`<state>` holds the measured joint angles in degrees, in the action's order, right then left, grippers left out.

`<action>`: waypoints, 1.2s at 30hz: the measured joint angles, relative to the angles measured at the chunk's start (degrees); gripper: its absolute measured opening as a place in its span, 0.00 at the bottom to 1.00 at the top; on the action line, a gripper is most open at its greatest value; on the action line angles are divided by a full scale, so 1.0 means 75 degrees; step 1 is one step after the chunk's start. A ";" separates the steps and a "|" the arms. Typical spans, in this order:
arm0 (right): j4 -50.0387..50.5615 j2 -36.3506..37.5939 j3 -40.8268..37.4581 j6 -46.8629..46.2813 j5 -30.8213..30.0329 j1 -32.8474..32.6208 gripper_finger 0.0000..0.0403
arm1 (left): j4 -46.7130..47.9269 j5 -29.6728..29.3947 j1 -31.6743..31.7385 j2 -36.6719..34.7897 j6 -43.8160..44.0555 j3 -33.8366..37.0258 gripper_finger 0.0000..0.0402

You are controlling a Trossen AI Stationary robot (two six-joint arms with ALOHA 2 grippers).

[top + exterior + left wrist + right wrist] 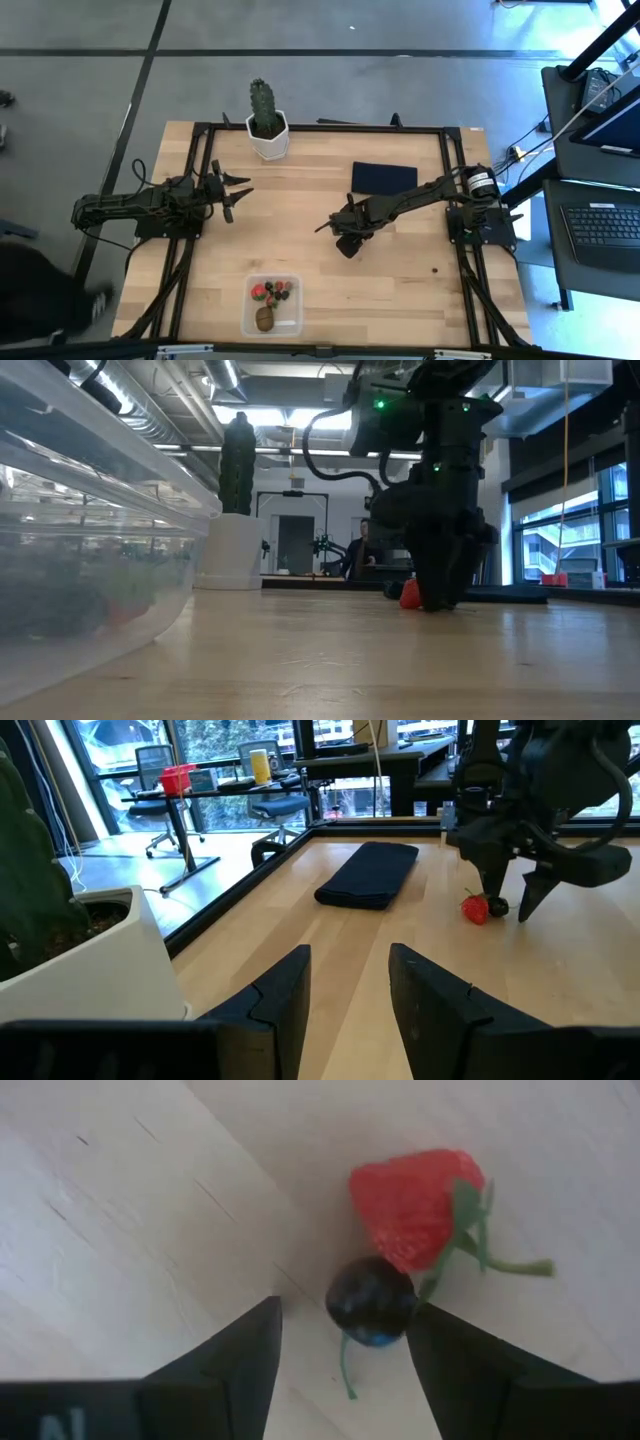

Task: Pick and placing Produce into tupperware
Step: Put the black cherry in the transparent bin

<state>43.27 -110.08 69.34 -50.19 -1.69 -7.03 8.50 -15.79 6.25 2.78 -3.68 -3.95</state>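
From above, we see the clear square plastic tupperware (272, 305) at lower centre of the wooden desk (400, 270), holding red and dark fruit and a brown oval one. The right tool (349, 243) sits mid-frame; the left tool (237, 192), open and empty, waits centre-left.

Level view: a red strawberry (410, 594) lies at the right tool's foot.

Right wrist: its fingers (225, 1355) stand open around a dark round berry (371, 1302) touching the strawberry.

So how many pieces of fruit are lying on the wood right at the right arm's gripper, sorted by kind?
Red strawberry: 1
Dark round berry: 1
Total: 2
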 joint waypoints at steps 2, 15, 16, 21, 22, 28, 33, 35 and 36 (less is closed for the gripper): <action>-0.0044 -0.0050 0.0003 0.0104 -0.0003 0.0000 0.53 | 0.0001 0.0000 -0.0001 -0.0001 0.0003 0.0000 0.32; -0.0034 -0.0064 0.0003 0.0145 -0.0020 0.0000 0.48 | 0.0001 0.0000 -0.0001 -0.0001 0.0000 0.0000 0.32; -0.0035 -0.0064 0.0003 0.0146 -0.0020 0.0000 0.46 | 0.0001 -0.0003 -0.0001 -0.0001 0.0003 0.0000 0.32; -0.0036 -0.0067 0.0003 0.0154 -0.0020 0.0000 0.37 | -0.0001 0.0000 0.0001 -0.0001 0.0003 0.0000 0.32; -0.0036 -0.0067 0.0003 0.0154 -0.0020 0.0000 0.35 | 0.0001 0.0000 0.0001 0.0000 0.0003 0.0000 0.32; -0.0039 -0.0067 0.0006 0.0157 -0.0017 0.0000 0.25 | 0.0001 -0.0003 0.0001 -0.0001 0.0000 0.0000 0.32; -0.0041 -0.0067 0.0006 0.0157 -0.0016 0.0000 0.19 | -0.0001 -0.0001 -0.0001 -0.0001 0.0003 0.0000 0.32; -0.0041 -0.0067 0.0006 0.0157 -0.0015 0.0000 0.17 | 0.0001 -0.0003 0.0001 -0.0001 0.0003 0.0000 0.32; -0.0041 -0.0068 0.0006 0.0157 -0.0014 0.0000 0.16 | -0.0001 -0.0002 0.0001 -0.0001 0.0003 0.0000 0.32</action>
<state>42.96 -110.59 69.38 -49.01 -1.80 -7.03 8.49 -15.81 6.26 2.76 -3.66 -3.95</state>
